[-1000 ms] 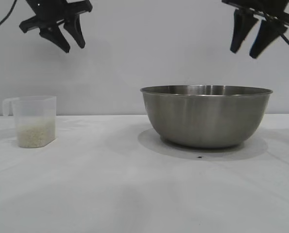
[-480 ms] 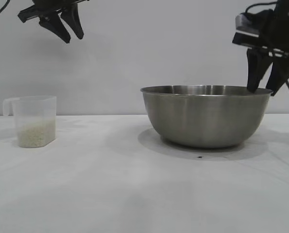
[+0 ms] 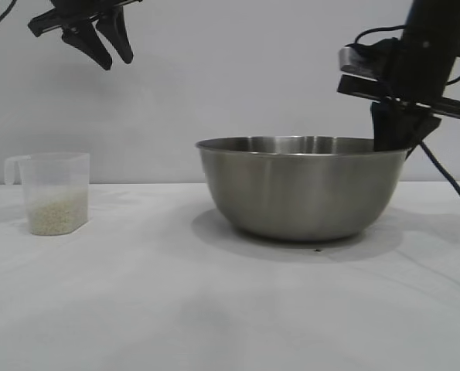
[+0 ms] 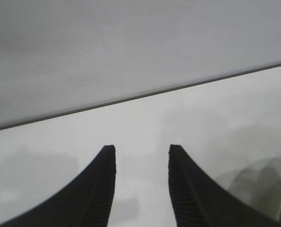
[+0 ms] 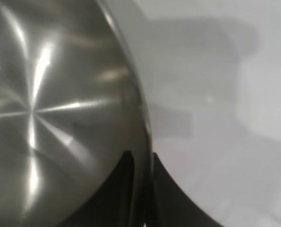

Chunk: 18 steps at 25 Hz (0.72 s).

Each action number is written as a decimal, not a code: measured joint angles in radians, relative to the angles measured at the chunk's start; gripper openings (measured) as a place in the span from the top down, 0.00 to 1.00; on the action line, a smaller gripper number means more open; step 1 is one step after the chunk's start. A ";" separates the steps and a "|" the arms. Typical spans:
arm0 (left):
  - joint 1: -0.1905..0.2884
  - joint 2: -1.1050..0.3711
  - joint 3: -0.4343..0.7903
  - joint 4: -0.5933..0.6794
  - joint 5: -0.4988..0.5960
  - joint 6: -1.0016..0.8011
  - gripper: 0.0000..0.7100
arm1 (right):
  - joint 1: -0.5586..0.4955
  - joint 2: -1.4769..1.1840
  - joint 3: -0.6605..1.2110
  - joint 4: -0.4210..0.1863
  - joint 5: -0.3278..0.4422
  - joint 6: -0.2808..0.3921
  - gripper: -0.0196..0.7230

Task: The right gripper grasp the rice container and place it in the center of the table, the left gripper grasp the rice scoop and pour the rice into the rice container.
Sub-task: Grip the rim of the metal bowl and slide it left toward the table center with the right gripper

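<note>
The rice container [image 3: 303, 189], a large steel bowl, stands on the white table [image 3: 175, 309] right of centre. My right gripper [image 3: 394, 139] comes down from above, shut on the bowl's right rim. In the right wrist view the rim of the rice container [image 5: 60, 104] runs between the two fingers of the right gripper [image 5: 140, 155], one inside and one outside. The rice scoop [image 3: 53, 192], a translucent cup, stands at the far left with rice [image 3: 56, 215] in its bottom. High above the scoop hangs my left gripper [image 3: 102, 46], which is open and empty [image 4: 141, 149].
A small dark speck [image 3: 317, 249] lies on the table just in front of the bowl. A black cable [image 3: 454, 193] trails down from the right arm beside the bowl. Bare tabletop stretches between scoop and bowl.
The right gripper came down from the upper right, closed on the bowl's right rim, and the bowl has shifted left. The left gripper rose slightly, then stayed still.
</note>
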 joint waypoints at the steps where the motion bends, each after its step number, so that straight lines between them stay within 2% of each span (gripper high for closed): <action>1: 0.000 -0.004 0.000 0.000 0.001 0.000 0.63 | 0.018 0.000 0.000 0.000 0.004 0.000 0.91; 7: 0.000 -0.010 0.000 0.000 0.003 0.000 0.63 | 0.064 0.000 0.000 0.000 0.007 0.000 0.91; 8: 0.000 -0.011 0.000 0.000 0.007 0.000 0.63 | 0.064 0.000 0.000 0.000 0.007 0.000 0.82; 13: 0.000 -0.014 0.000 0.000 0.019 0.000 0.63 | 0.064 -0.045 0.000 -0.015 0.007 0.000 0.56; 18: 0.000 -0.014 0.000 0.000 0.020 0.000 0.63 | 0.064 -0.136 0.026 -0.016 -0.023 0.000 0.57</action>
